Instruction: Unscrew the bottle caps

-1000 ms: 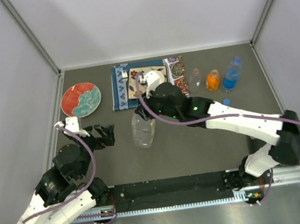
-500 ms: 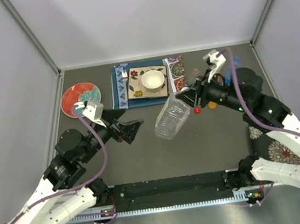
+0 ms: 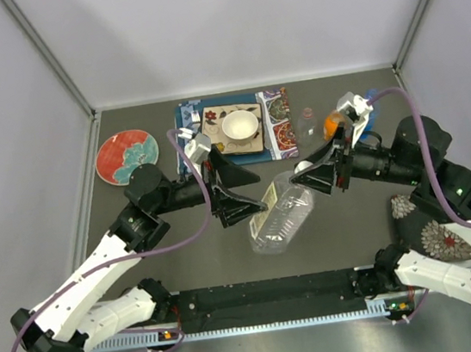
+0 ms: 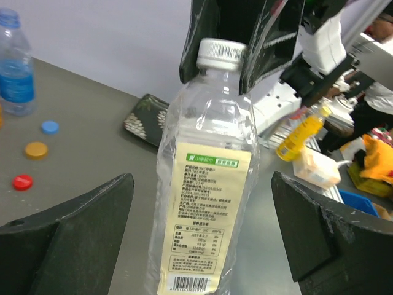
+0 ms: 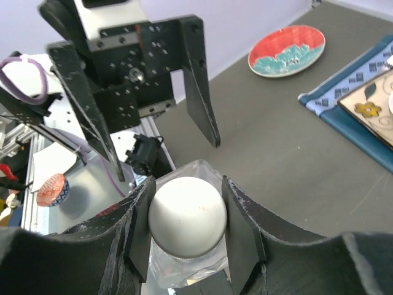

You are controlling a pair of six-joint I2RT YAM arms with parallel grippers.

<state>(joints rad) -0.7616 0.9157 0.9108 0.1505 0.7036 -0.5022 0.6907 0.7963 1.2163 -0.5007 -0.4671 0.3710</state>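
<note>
The wide clear bottle [image 3: 280,213] hangs tilted above the table, label facing my left gripper. My right gripper [image 3: 308,170] is shut on its white cap [image 5: 187,218], one finger on each side. My left gripper [image 3: 250,193] is open; its fingers [image 4: 67,236] point at the bottle without touching it. The cap shows at the top of the left wrist view [image 4: 221,54]. Loose blue [image 4: 50,127], orange [image 4: 35,149] and red [image 4: 23,182] caps lie on the table. The blue-tinted bottle [image 4: 15,61], orange bottle [image 3: 331,123] and slim clear bottle [image 3: 306,118] stand at the back right.
A white bowl [image 3: 240,126] sits on patterned mats [image 3: 189,139] at the back centre. A red plate [image 3: 127,155] lies at the back left. A dark floral plate [image 3: 410,215] lies at the right, under my right arm.
My right gripper has carried the bottle up and to the right. My left arm has swung right, and its open fingers are now near the bottle's side.
</note>
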